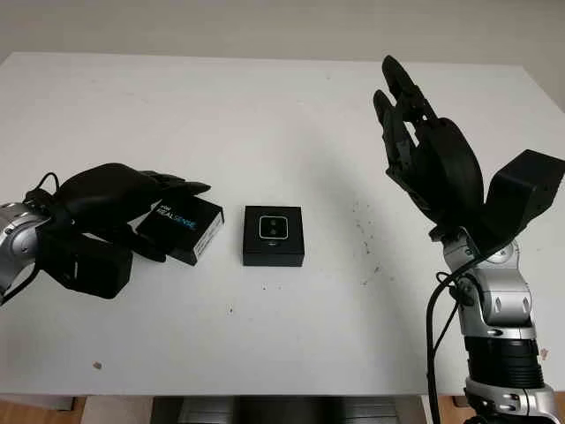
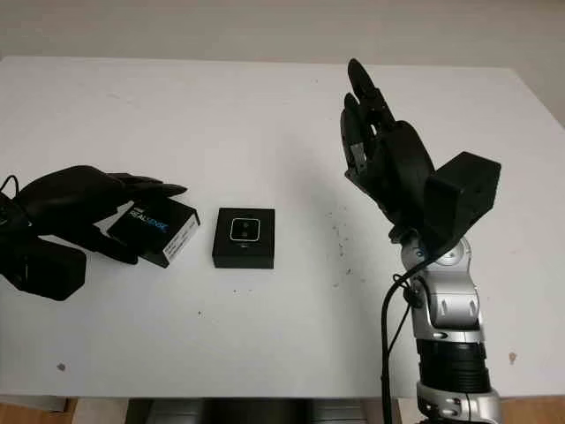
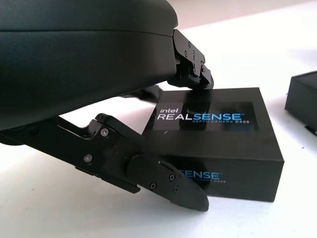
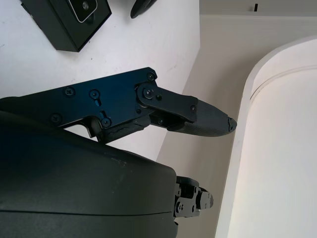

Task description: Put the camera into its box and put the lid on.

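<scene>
1. The white table [image 1: 265, 115] carries everything, its top reaching from the near edge to the far wall.
2. The right arm rises from the near right corner, its silver forearm upright and the right hand [image 1: 424, 141] lifted well above the table, palm turned toward the left and fingers [image 1: 397, 84] pointing up and away. It is open and holds nothing.
3. The left arm comes in low from the left edge, with the left hand [image 1: 110, 199] down at table level, reaching rightward. Its fingers [image 3: 163, 176] are curled around the lid [image 1: 181, 227]: one runs along the lid's near side and others reach over its far edge, so the hand is closing on it.
4. The lid is a flat black piece printed "Intel RealSense", lying on the table at the left, slightly turned.
5. The box [image 1: 274, 236] sits just to the right of the lid, apart from it, near the table's middle.
6. The camera [image 1: 274, 228] lies inside the box, its dark, pale-rimmed face showing upward.
</scene>
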### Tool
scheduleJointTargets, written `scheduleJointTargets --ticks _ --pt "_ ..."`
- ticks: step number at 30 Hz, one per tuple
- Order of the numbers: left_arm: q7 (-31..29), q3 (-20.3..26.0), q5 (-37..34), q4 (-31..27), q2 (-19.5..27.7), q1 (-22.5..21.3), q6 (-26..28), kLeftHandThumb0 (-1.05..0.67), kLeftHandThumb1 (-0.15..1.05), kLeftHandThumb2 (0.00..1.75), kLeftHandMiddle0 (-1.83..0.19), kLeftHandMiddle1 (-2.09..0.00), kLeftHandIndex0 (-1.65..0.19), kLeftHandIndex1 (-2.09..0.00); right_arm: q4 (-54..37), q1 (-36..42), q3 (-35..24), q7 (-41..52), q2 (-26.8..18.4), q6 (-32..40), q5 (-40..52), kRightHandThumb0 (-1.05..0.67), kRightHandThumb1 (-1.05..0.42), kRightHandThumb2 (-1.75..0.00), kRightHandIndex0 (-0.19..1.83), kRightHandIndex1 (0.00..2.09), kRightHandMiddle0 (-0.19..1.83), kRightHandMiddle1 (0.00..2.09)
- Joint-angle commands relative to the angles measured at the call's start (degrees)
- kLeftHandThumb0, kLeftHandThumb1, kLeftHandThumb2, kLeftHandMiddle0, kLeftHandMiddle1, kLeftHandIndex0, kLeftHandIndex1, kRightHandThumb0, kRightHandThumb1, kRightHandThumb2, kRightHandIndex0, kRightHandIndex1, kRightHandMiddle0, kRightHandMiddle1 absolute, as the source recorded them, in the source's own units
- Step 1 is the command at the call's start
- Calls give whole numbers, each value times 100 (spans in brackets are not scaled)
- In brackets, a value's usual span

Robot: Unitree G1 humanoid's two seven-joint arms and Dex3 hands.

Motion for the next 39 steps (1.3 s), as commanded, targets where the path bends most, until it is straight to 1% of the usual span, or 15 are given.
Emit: scheduleJointTargets --ticks 1,4,7,11,13,15,16,17,21,24,29,31,33,35,39 --pt "86 -171 67 57 -176 182 -134 -45 89 6 -47 -36 -40 -39 -174 -12 -2 -27 15 -11 20 -59 -105 -62 -4 7 -7 11" --pt "181 -210 152 48 -159 208 -206 -43 92 6 -33 -78 -27 -81 -174 -2 -2 -45 21 -19 22 -59 -105 -61 -5 7 -7 12" --pt "317 -210 194 6 -170 273 -313 -41 95 6 -30 -102 -26 -101 -209 15 4 -95 35 7 4 -59 -105 -60 -4 7 -7 13" --pt "307 -172 64 -151 -183 402 -361 -38 100 6 -22 -150 -20 -130 -211 37 10 -101 35 0 8 -58 -105 -58 -3 7 -8 15" --pt "236 -115 -117 -221 -210 478 -361 -39 103 6 -21 -162 -17 -144 -227 48 12 -129 56 17 8 -58 -105 -57 -3 7 -8 16" --pt "176 -25 -337 -316 -260 573 -298 -42 104 13 -18 -177 -13 -165 -233 60 23 -147 65 2 -9 -58 -105 -57 -3 8 -8 18" --pt "153 18 -443 -356 -286 614 -272 -43 104 16 -17 -182 -12 -173 -235 66 29 -156 68 -11 -20 -59 -105 -57 -2 8 -10 23" --pt "120 58 -548 -393 -309 652 -239 -43 105 19 -16 -188 -10 -181 -222 69 31 -150 71 -38 -23 -59 -105 -56 -1 8 -16 38" --pt "72 189 -701 -619 -342 779 -101 -42 105 26 -12 -193 -3 -190 -271 100 52 -211 98 -4 -71 -60 -105 -55 0 8 -19 51" --pt "93 250 -747 -665 -393 808 -75 -41 105 28 -15 -191 -4 -190 -283 120 65 -200 104 -35 -78 -60 -105 -55 0 9 -19 53" --pt "-126 333 -879 -883 -411 857 297 -42 105 35 -17 -190 -6 -186 -296 168 52 -186 132 -43 -33 -61 -105 -54 0 9 -19 54" --pt "-156 368 -921 -951 -417 867 393 -40 105 34 -16 -201 -7 -191 -302 184 57 -181 138 -59 -30 -62 -105 -52 1 9 -19 55" --pt "-215 421 -971 -1068 -424 882 560 -40 105 32 -15 -207 -7 -194 -299 194 59 -172 144 -60 -19 -62 -105 -52 0 9 -19 53" --pt "-342 482 -1022 -1245 -412 870 791 -40 105 31 -15 -204 -6 -193 -289 206 84 -145 120 -89 -48 -62 -105 -52 0 8 -19 51" --pt "-899 597 -1273 -1752 -361 856 1537 -41 105 33 -13 -203 -5 -191 -307 211 109 -170 136 -34 -57 -62 -105 -53 0 8 -19 49"
